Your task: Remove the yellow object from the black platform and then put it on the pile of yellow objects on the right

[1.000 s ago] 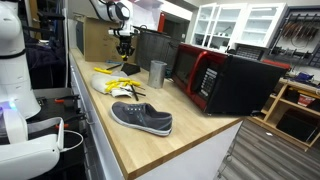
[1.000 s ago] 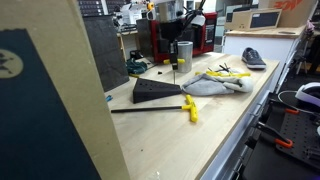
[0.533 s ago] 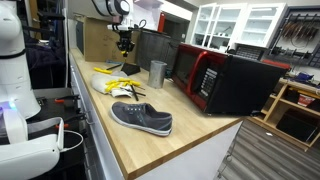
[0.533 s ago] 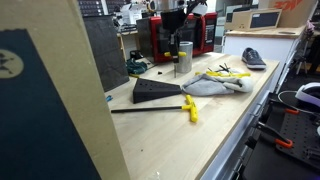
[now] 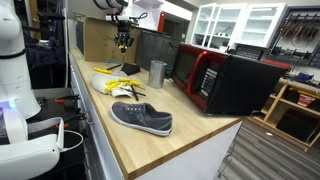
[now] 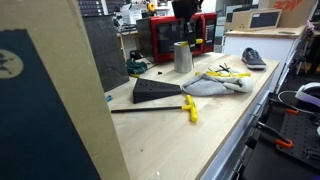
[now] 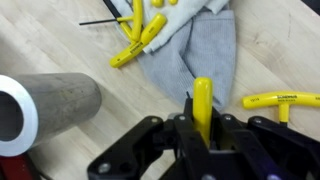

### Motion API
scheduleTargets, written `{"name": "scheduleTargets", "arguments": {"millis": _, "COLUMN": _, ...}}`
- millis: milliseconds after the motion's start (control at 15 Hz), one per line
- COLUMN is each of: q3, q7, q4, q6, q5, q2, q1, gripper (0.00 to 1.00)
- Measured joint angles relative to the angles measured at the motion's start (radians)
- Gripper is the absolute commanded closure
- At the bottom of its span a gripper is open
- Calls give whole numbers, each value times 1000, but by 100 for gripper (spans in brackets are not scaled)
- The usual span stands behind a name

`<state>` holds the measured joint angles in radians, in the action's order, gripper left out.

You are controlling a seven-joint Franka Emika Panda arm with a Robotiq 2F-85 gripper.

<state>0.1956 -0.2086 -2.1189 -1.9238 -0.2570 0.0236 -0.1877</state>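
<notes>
The yellow-handled tool (image 7: 203,98) is clamped between the fingers of our hand (image 7: 203,128), high above the counter (image 5: 190,140) and over the grey cloth (image 7: 195,50). The pile of yellow tools (image 7: 138,28) lies beyond. We judge the narrow grip risky: a tilt or an early release could send the tool against the metal cup (image 7: 50,105).
</notes>
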Motion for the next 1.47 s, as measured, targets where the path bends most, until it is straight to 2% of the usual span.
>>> {"name": "scheduleTargets", "arguments": {"millis": 400, "q3": 21, "q7": -5, "q4": -6, "q6": 128, "q5": -218, "q2": 25, "q1": -18, "gripper": 97}}
{"name": "scheduleTargets", "arguments": {"millis": 800, "q3": 46, "q7": -4, "q4": -86, "q6": 226, "q5": -405, "q2": 7, "q1": -43, "gripper": 97}}
{"name": "scheduleTargets", "arguments": {"millis": 1467, "q3": 53, "q7": -4, "q4": -196, "q6": 285, "q5": -609, "q2": -88, "q1": -57, "gripper": 97}}
